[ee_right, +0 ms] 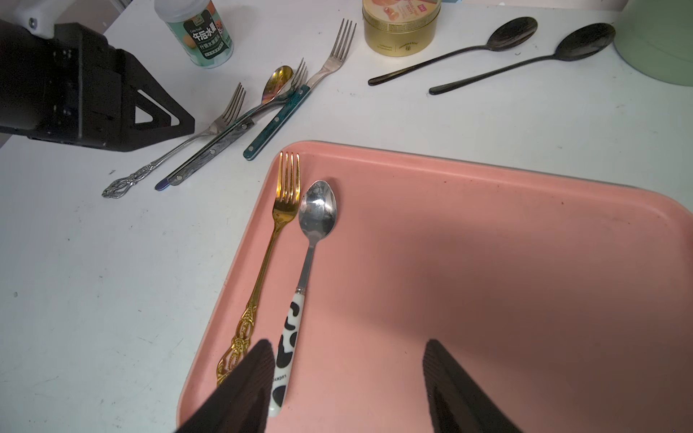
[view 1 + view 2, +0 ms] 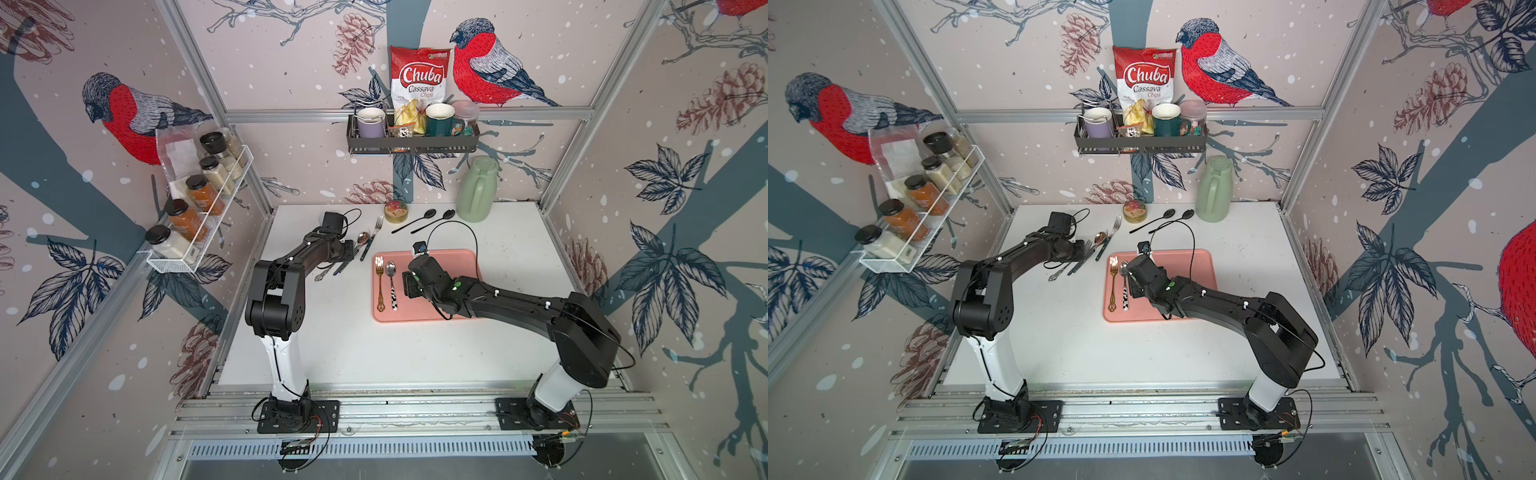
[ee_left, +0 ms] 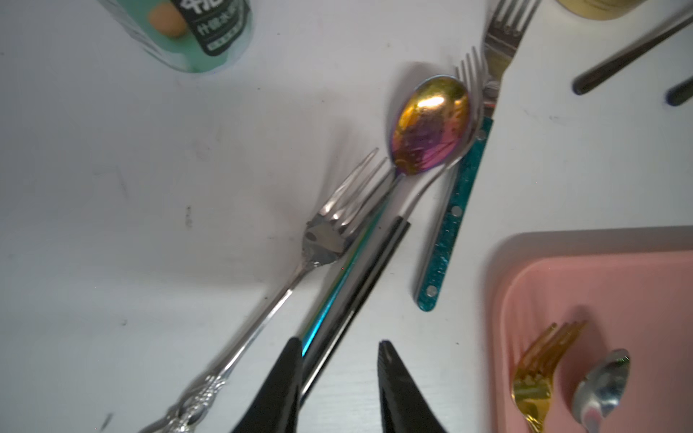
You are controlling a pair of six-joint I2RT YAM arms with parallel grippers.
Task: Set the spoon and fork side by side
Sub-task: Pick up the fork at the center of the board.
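Pink tray (image 1: 487, 262) lies mid-tabletop (image 2: 374, 353) as the setting place. Right gripper (image 1: 348, 345) hangs over its middle, fingers open and empty. Left gripper (image 3: 339, 341), fingers apart on nothing, overhangs the spare cutlery (image 1: 232, 105). One gold fork (image 1: 287, 195) and one spoon (image 1: 318, 210) lie parallel along the tray's left edge, seemingly finished. Three forks and three spoons lie outside.

Seemingly four forks (image 1: 287, 195) (some overlapping), four spoons (image 1: 318, 210)

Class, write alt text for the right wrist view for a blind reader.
A gold fork and a cow-patterned spoon lie side by side on a pink tray, the open right gripper near their handles. More cutlery lies on the white table.
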